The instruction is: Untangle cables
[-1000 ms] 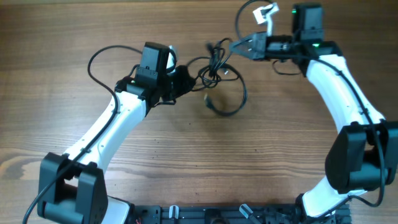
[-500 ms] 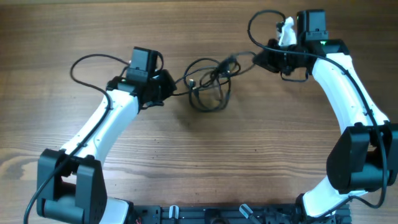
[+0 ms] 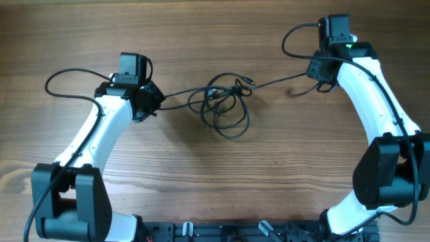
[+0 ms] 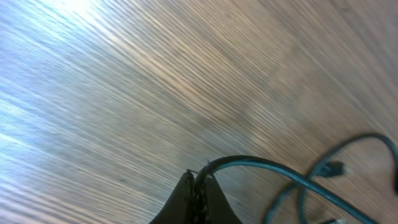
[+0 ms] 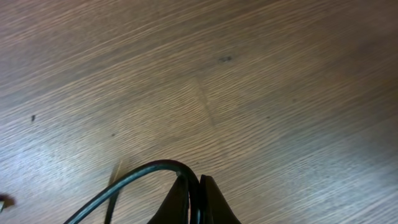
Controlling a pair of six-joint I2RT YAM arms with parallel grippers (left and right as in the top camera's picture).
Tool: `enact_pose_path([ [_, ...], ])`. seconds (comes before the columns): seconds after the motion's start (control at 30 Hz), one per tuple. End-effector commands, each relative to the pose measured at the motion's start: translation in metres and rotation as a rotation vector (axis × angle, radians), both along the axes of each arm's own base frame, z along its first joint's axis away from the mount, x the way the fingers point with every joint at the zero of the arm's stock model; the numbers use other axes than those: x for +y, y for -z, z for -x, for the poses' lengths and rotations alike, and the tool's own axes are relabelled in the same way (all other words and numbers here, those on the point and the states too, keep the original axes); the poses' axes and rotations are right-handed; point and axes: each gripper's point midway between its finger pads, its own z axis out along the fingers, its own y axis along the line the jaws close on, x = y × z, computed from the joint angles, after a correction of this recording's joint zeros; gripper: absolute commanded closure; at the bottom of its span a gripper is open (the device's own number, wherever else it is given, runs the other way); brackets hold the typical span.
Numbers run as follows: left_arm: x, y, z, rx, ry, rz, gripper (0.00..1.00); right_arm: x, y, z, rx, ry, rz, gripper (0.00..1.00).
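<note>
The cables form a loose black tangle of loops at the middle of the wooden table. One strand runs left to my left gripper, which is shut on it; in the left wrist view the cable curves out of the closed jaws. Another strand runs right to my right gripper, shut on it; in the right wrist view the cable arcs left from the closed jaws. Both strands are pulled fairly taut.
The thicker black arm wires loop beside each arm, at the far left and top right. The robot base frame lies along the front edge.
Both arms have pulled apart, left arm leftward, right arm rightward. The strands stretched out and the tangle spread and shifted slightly down at the table's middle.
</note>
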Motion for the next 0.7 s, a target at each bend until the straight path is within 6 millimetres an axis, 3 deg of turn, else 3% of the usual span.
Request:
enact_pose_path([
  [0.0,0.070,0.001,0.011,0.030,-0.134,-0.353,0.96,-0.074,-0.050,0.002,-0.107,0.210,0.278,0.96],
  [0.07,0.077,-0.002,0.011,0.026,-0.146,-0.387,0.96,-0.086,-0.057,0.002,-0.130,0.246,0.323,0.96],
  [0.17,0.077,-0.001,0.011,0.024,-0.162,-0.380,0.96,-0.075,-0.048,-0.006,-0.139,0.206,0.218,0.96],
  [0.27,0.052,0.005,0.007,0.026,-0.076,-0.255,0.96,-0.008,-0.030,-0.027,-0.121,-0.130,-0.089,0.96],
  [0.33,0.021,0.008,0.002,0.015,0.094,-0.147,0.96,0.040,-0.033,-0.034,-0.150,-0.371,-0.267,0.96],
  [0.37,-0.005,0.007,-0.001,-0.007,0.218,-0.055,0.96,0.066,-0.039,-0.035,-0.179,-0.495,-0.355,0.96],
  [0.47,-0.062,-0.001,0.003,-0.052,0.426,0.137,0.94,0.089,-0.046,-0.034,-0.201,-0.563,-0.444,0.96],
  [0.53,-0.078,-0.004,0.004,-0.067,0.465,0.182,0.94,0.105,-0.050,-0.029,-0.211,-0.658,-0.498,0.92],
  [0.67,-0.098,-0.025,-0.018,-0.172,0.443,0.271,0.94,0.150,-0.075,-0.009,-0.284,-0.942,-0.700,0.70],
])
